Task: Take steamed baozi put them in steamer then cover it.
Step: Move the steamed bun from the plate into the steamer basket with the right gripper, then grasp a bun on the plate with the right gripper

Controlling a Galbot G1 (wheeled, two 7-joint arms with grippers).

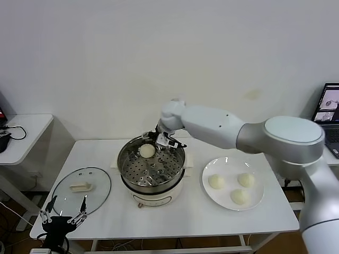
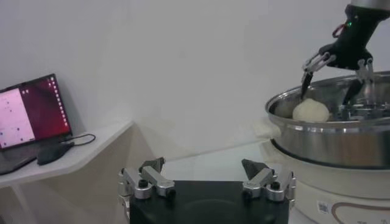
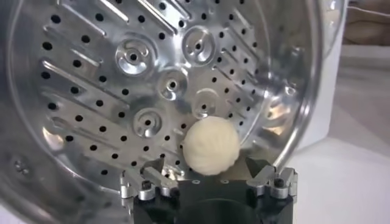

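One baozi (image 1: pixel 146 151) lies on the perforated tray near the back of the steamer (image 1: pixel 127 169); it also shows in the right wrist view (image 3: pixel 211 146) and the left wrist view (image 2: pixel 311 111). My right gripper (image 1: pixel 163 141) hovers open just above and beside it, fingers apart and not touching it. Three more baozi (image 1: pixel 216 181) sit on the white plate (image 1: pixel 233 161) to the right. The glass cover (image 1: pixel 80 189) with its cream handle lies flat on the table at the left. My left gripper (image 1: pixel 63 211) is open and empty near the table's front left corner.
A small side table (image 1: pixel 24 135) with cables stands at the left; a laptop (image 2: pixel 33 119) sits on it. Another laptop (image 1: pixel 329 106) is at the far right. The table's front edge runs just below the steamer and plate.
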